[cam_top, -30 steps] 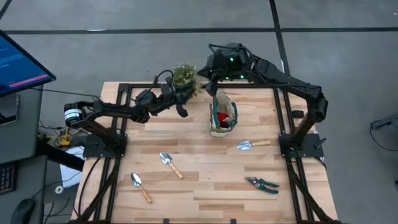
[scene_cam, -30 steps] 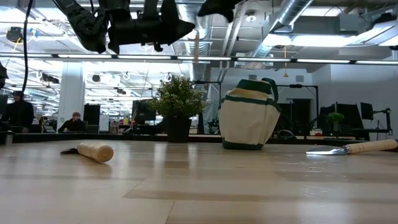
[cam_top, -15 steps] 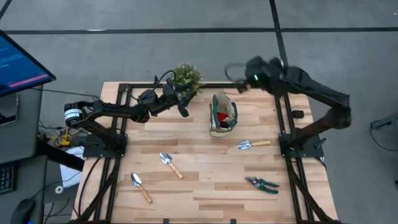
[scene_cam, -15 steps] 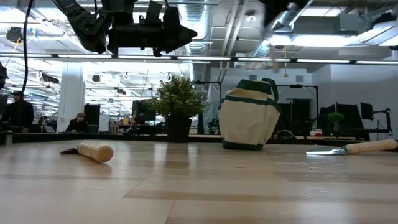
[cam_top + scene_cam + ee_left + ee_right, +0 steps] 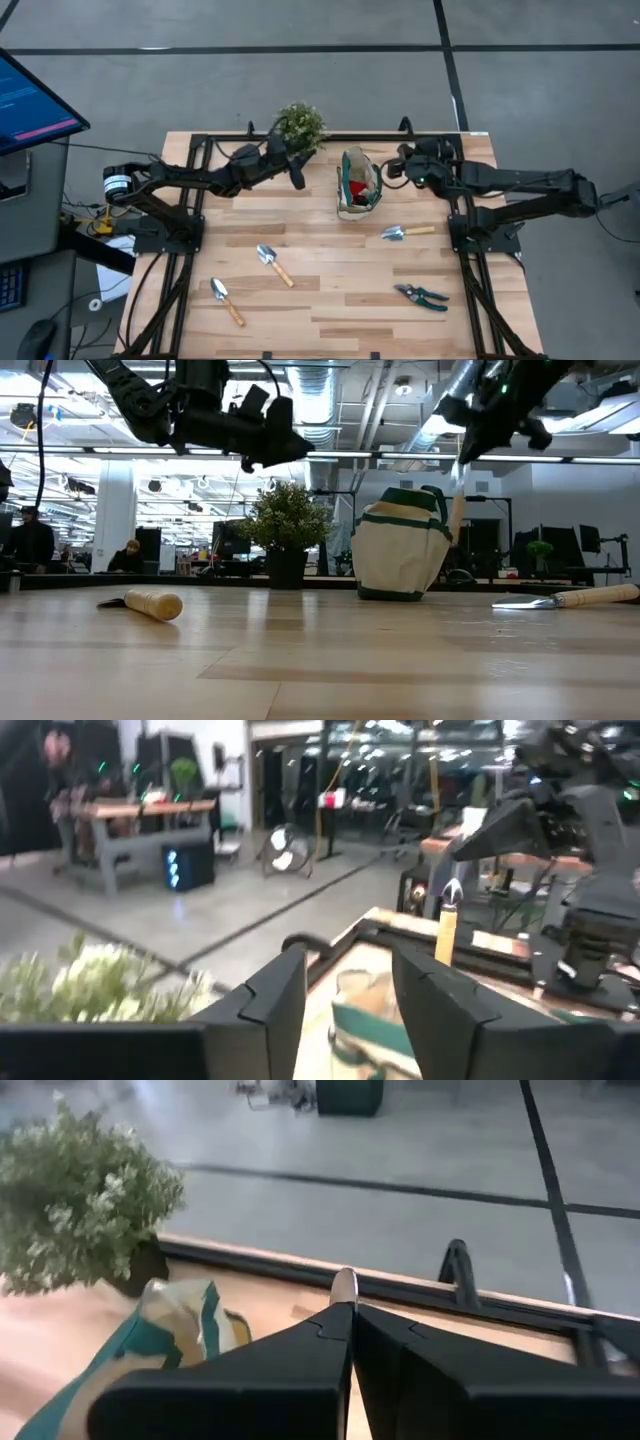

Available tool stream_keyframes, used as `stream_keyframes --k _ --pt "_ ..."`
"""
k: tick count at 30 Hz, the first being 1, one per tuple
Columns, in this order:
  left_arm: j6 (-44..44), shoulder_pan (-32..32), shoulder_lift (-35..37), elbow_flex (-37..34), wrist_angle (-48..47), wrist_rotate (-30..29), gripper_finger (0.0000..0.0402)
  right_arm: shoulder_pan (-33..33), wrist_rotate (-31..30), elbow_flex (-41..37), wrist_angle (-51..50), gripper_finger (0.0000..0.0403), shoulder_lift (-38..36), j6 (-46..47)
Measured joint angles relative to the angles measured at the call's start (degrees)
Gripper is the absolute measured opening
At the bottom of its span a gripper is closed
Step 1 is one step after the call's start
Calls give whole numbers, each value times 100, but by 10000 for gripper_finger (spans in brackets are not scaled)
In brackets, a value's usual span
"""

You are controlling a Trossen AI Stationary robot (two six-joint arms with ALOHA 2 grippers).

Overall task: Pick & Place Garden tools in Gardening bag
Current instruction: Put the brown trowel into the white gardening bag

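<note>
The beige gardening bag [image 5: 358, 185] with teal trim stands upright on its base at the table's far middle, with a red glove [image 5: 357, 187] inside. My right gripper [image 5: 393, 166] hovers just right of the bag, shut on a trowel [image 5: 457, 510] whose wooden handle hangs beside the bag's right side. My left gripper [image 5: 297, 172] is open and empty in the air left of the bag, near the potted plant [image 5: 300, 122]. Three trowels [image 5: 405, 232] [image 5: 272, 262] [image 5: 226, 300] and the teal-handled shears [image 5: 422, 295] lie flat on the table. My right gripper pinches the trowel's silver blade between its two fingers; the blade's tip [image 5: 344, 1285] sticks out just past the fingertips. The trowel hangs upright with its wooden handle [image 5: 457, 510] pointing down, clear of the table and next to the bag's right side.
The bushy plant [image 5: 285, 520] stands at the far edge, left of the bag. A black metal frame [image 5: 440, 140] runs round the table's far and side edges. Bare wood lies between the loose tools in the near half.
My right gripper, keeping the trowel, has swung from above the bag's far end toward the table's right edge, then come nearer and lower, beside the bag's right side. My left gripper has tipped down a little toward the bag.
</note>
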State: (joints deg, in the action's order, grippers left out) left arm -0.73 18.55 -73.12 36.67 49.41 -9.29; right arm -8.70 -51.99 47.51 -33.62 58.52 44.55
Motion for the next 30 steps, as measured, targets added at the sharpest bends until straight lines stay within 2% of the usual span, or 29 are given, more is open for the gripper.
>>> stream_keyframes --k 4,9,12,15,19,23,30 --pt "-220 -2 0 0 -521 -212 111 -94 14 -391 1175 0 -15 -469" --pt "-642 -2 -120 0 -1239 -250 42 -150 215 -343 1847 0 -19 -1080" --pt "-863 -2 -367 -4 -1197 -251 8 -146 403 -289 2028 0 -19 -1209" --pt "-1217 -6 -683 -4 -1185 -247 7 -146 516 -283 2034 0 -17 -1213" --pt "-1617 -4 -1080 -4 -941 66 4 -98 696 -283 2031 0 -15 -1209" --pt "-1629 -17 -1268 107 -701 128 4 -44 827 -283 1993 0 -15 -1209" --pt "-1611 -15 -1477 511 -690 122 5 -426 1393 -285 1763 0 362 -1226"
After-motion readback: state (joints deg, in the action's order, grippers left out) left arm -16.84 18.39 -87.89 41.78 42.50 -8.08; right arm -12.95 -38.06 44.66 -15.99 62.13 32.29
